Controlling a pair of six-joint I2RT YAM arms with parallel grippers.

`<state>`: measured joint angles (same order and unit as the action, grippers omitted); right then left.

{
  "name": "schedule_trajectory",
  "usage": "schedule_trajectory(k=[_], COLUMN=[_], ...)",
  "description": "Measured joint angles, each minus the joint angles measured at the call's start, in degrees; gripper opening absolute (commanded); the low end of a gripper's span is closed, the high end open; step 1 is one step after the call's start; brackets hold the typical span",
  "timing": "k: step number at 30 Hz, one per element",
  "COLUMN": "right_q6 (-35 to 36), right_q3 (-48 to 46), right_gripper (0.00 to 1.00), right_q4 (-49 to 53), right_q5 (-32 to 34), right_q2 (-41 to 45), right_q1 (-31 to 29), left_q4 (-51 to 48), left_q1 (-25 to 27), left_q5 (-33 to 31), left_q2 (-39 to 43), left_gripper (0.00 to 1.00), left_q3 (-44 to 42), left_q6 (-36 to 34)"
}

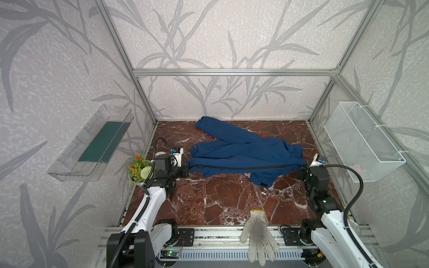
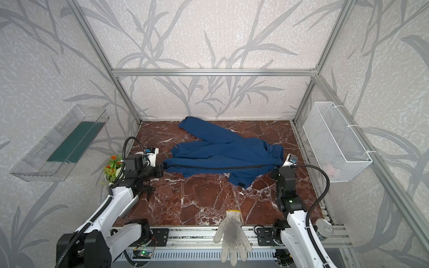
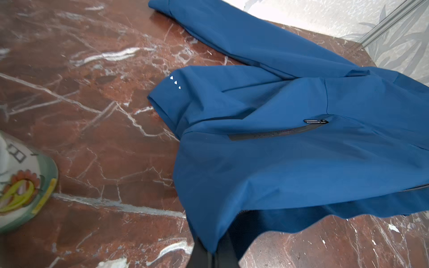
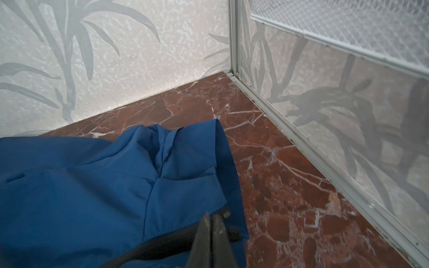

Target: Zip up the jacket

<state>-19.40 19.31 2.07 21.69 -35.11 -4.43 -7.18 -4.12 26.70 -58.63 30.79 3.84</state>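
Right wrist view is showing the right gripper (image 4: pixel 210 219) nipping the zipper (image 4: pixel 162 246) at its collar end while the left gripper (image 3: pixel 214 253) is clamping the jacket (image 3: pixel 278 167) hem, likely needing straight tension.

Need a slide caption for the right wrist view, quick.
Right hand pinching the black front zipper at the collar end of the blue jacket, on a red marble table.

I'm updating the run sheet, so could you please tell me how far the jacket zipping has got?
Done: the front zipper on the jacket reads as one closed black line from hem almost to collar. In hand: left claw pinches the hem, right claw is shut on the zipper's collar end. Left: perhaps a last bit, then letting go.
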Motion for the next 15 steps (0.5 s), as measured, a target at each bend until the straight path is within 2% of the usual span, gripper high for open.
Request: schedule_trajectory(k=[1, 2, 3, 4, 6, 11, 15], right_q6=[-1.25, -1.70, -2.58, -3.37, -4.28, -3.91, 0.15], right_q3=[-0.52, -0.87, -1.20, -1.38, -1.46, -0.98, 1.01], right_gripper=[0.26, 0.40, 0.55, 0.77, 0.98, 0.99, 0.99], right_q4=[1.07, 2.05, 3.06, 4.04, 6.27, 10.78, 11.23], right_q5=[0.63, 1.62, 2.58, 3.43, 5.51, 11.91, 14.75], right_q2=[1.14, 2.10, 3.23, 4.33, 6.27, 10.69, 11.93], right_q1=[-0.02, 0.00, 0.04, 0.13, 0.13, -0.28, -0.42], left_q4=[-0.13, -0.24, -0.31, -0.37, -0.90, -1.97, -1.14], left_q1=[0.04, 0.04, -0.02, -0.02, -0.02, -0.02, -0.02], left_q5=[0.20, 0.22, 0.17, 0.17, -0.07, -2.99, -7.74], left_q2=[-0.07, -0.15, -0.46, -0.79, -1.11, -1.03, -0.04], left_gripper=[0.41, 0.59, 0.89, 0.99, 0.99, 0.99, 0.99], left_q3=[-0.26, -0.31, -0.31, -0.31, -0.28, 1.01, 4.00], left_q6=[-0.04, 0.31, 0.37, 0.31, 0.24, -0.02, 0.24])
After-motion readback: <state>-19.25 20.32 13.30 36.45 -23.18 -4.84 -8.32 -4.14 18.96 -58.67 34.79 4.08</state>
